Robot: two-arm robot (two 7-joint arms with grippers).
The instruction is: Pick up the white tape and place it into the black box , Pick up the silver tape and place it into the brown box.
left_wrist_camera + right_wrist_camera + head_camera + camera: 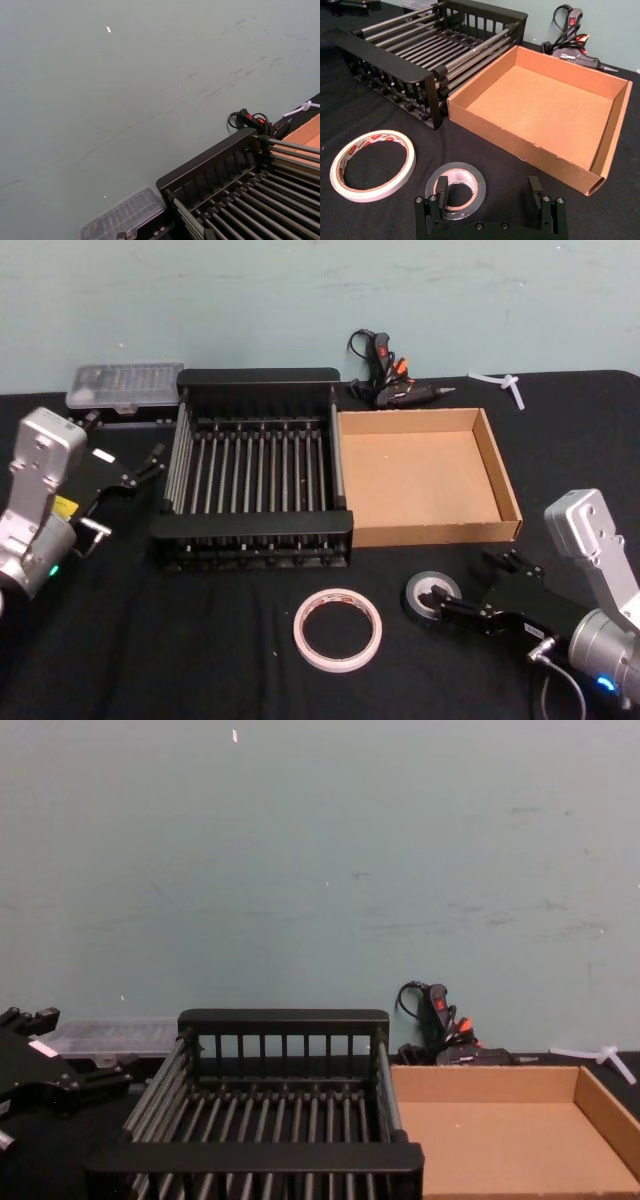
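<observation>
The right gripper sits low over the black table with its jaws apart, one finger reaching into the hole of the silver tape. The white tape lies flat just beside it, in front of the black box. The brown box touches that crate's side. The left gripper hangs beside the crate, jaws apart
</observation>
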